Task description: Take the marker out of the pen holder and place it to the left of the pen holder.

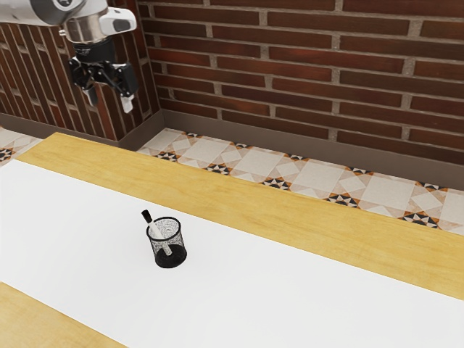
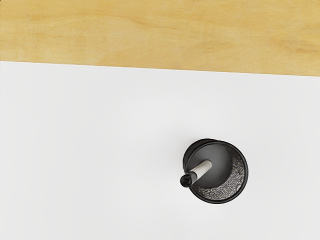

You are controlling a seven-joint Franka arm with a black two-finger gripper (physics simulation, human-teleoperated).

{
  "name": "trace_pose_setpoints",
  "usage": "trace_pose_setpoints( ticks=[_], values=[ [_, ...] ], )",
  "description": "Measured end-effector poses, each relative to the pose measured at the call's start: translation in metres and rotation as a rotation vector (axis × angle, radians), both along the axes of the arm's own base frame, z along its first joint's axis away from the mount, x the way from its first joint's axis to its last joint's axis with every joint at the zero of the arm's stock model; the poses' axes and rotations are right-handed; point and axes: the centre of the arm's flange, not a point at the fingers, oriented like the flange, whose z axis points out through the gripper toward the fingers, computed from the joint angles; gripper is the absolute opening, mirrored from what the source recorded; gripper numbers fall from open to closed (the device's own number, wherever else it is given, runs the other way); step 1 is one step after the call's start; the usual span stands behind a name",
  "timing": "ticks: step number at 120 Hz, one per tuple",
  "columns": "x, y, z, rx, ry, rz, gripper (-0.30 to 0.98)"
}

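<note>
Down below the gripper (image 1: 110,103), well apart from it, there's a pen holder (image 2: 236,176) with the marker (image 2: 202,170) sitting in it at a tilt. So yeah, the marker's in the cup, not out beside it. As for the jaws, they're spread with a good wide gap between them, nothing pinched in there and nothing touching either side. The fingertips (image 1: 127,105) look pale against the black linkage of the rest of the gripper, pretty angular stuff.

The holder's a round black cup, open at the top, with see-through mesh sides, a smooth dark rim and a solid-looking dark bottom. The marker's a slim stick with a whitish barrel and a black end (image 2: 186,180) poking up past the rim, toward the jaws' height but way short of them. Under the cup is a flat, plain white surface (image 2: 75,125), with yellowish wood grain (image 2: 150,30) next to it. Beyond the jaws in the exterior view it's rough reddish-brown brick (image 1: 290,58) with pale mortar lines
</note>
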Motion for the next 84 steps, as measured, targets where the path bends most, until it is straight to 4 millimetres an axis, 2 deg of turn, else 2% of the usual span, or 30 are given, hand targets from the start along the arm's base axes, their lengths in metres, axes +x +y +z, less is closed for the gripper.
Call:
trace_pose_setpoints(
  ticks=[30, 44, 53, 56, 60, 65, 68, 71, 78, 84],
  values=[
    [0.0, -0.001, -0.002, -0.024, 0.001, -0.008, 0.69],
    [-0.004, 0.005, 0.0, -0.051, 0.004, 0.002, 0.69],
    [-0.006, -0.001, -0.011, -0.035, 0.059, -0.015, 0.69],
    [-0.007, -0.007, -0.023, -0.029, 0.098, -0.028, 0.69],
    [-0.005, -0.017, -0.052, -0.033, 0.177, -0.04, 0.69],
    [0.001, -0.026, -0.1, -0.05, 0.293, -0.039, 0.68],
    [0.006, -0.021, -0.131, -0.064, 0.36, -0.017, 0.68],
    [0.009, -0.001, -0.159, -0.088, 0.418, 0.033, 0.68],
    [0.007, 0.067, -0.213, -0.148, 0.513, 0.183, 0.68],
    [0.004, 0.101, -0.249, -0.192, 0.559, 0.267, 0.68]
  ],
)
